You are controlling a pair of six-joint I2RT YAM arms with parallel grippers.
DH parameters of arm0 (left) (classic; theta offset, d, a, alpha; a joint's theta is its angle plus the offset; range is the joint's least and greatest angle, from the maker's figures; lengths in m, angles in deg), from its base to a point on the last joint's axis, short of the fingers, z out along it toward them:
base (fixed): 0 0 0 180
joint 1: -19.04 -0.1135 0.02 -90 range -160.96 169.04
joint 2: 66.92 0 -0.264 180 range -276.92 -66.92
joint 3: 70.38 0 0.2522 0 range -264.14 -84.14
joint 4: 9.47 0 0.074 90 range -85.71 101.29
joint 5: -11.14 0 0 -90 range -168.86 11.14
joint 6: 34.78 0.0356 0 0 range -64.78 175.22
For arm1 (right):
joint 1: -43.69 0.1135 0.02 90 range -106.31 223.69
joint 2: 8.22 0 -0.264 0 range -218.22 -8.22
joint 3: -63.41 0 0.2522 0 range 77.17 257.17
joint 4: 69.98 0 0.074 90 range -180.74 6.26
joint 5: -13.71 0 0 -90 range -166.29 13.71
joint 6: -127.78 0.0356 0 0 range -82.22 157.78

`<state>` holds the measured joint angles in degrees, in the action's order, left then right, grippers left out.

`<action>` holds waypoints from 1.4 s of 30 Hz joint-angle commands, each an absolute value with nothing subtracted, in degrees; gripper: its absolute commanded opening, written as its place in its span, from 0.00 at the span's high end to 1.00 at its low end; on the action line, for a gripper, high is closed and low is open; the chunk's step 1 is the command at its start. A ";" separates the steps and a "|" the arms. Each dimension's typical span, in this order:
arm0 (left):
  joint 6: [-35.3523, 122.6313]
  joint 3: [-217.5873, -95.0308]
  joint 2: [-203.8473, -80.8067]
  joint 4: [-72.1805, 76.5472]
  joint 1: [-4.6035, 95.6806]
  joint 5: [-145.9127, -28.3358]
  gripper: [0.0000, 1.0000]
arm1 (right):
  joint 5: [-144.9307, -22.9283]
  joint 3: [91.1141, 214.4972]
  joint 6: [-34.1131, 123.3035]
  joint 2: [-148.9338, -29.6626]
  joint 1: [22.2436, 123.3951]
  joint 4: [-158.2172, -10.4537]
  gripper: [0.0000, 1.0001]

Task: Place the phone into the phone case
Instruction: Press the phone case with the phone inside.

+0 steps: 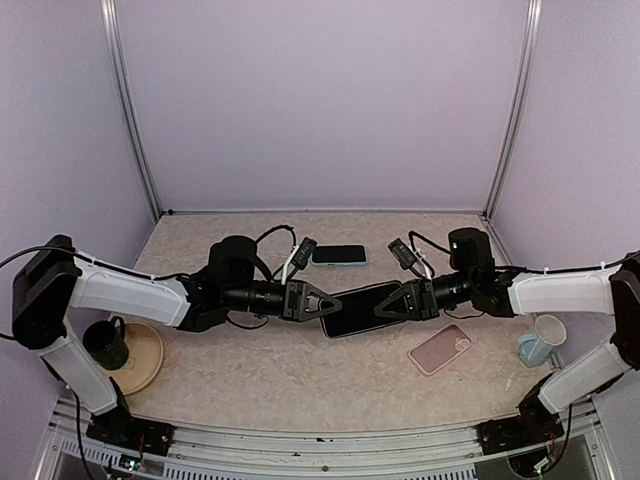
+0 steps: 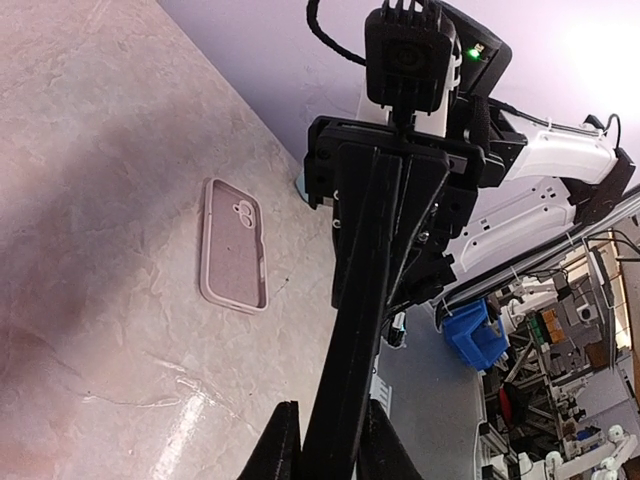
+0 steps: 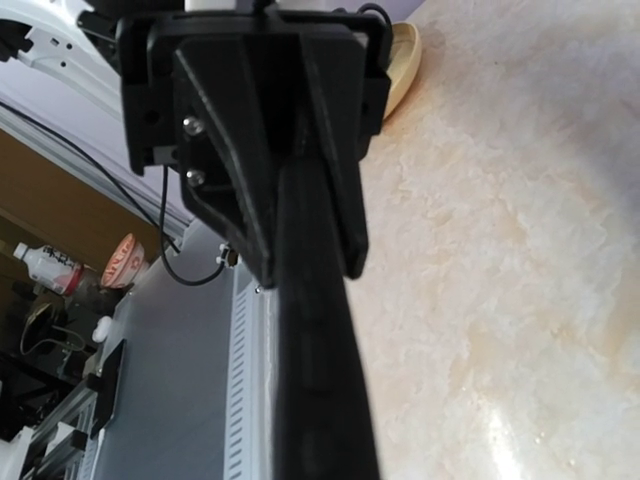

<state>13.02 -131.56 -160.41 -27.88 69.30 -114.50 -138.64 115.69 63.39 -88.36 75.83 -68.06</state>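
Farthest left of the phone case [image 1: 440, 348], near the tabletop's [image 1: 250, 370] left edge, a dark mug [image 1: 105, 343] sits on a tan plate [image 1: 147, 362]. Both are well apart from the work and look like bystanders.

Nearer the case, up and to its left, the left tool [image 1: 324, 305] meets the left end of the black phone [image 1: 352, 310]. In the left wrist view its fingers [image 2: 283, 445] stand on either side of the thin dark slab, so I judge it pinching the phone across its thickness.

The phone hangs above the tabletop, just up and left of the case, bridged between both arms. Farther back from the case lies a second dark handset with a teal rim [image 1: 338, 254], untouched.

The right tool [image 1: 381, 307] takes the phone's other end, nearest the case, pressed together on it. Its own wrist view shows only the slab edge-on, not its pads.

A hold at both ends likely serves a hand-over or a re-grip, so one arm can turn the phone to the angle the case needs.

The pink case lies flat on the tabletop with its hollow side up and its camera cut-out showing. It is apart from the phone, so insertion has not yet begun.

Right of the case stands a pale blue mug [image 1: 541, 340], close enough to be nudged if the right arm swings wide.
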 commanded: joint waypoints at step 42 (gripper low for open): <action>6.40 -127.86 -159.79 -39.77 68.69 -119.83 0.29 | -140.65 115.23 67.88 -83.60 74.66 -60.15 0.96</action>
<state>6.45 -128.08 -159.17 -36.44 67.68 -117.87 -138.42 114.93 66.82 -85.27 75.02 -65.43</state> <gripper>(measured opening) 0.728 0.105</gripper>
